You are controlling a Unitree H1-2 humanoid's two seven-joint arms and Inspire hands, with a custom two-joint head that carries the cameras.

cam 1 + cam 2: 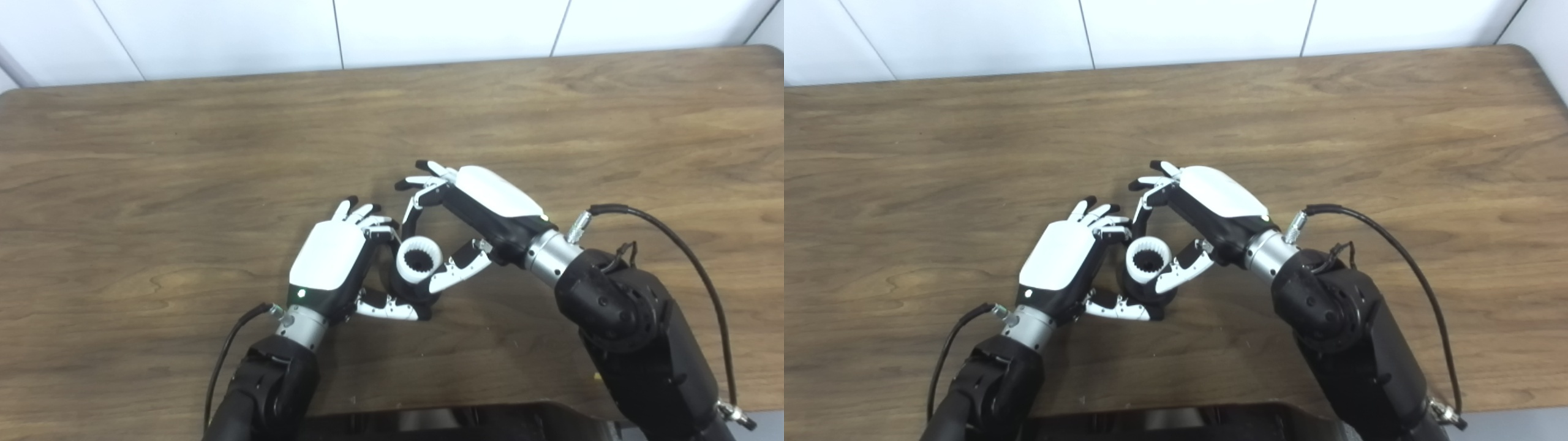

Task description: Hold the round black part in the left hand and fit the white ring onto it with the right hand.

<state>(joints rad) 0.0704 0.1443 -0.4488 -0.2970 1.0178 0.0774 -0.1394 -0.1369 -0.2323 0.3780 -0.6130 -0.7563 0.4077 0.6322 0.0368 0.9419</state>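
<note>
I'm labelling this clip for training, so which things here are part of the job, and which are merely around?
Part of the job:
- round black part, gripped by the left hand
- white ring, sitting on top of the black part
- right hand, fingers around the ring

Merely around:
- wooden table
- white wall panels
- black cable at the right wrist

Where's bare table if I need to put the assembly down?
Bare wood runs along the table left of the left robot hand, across the far side toward the wall, and right of the right robot hand. Crowded only at the centre, where both close around the white ring and black part.
</note>
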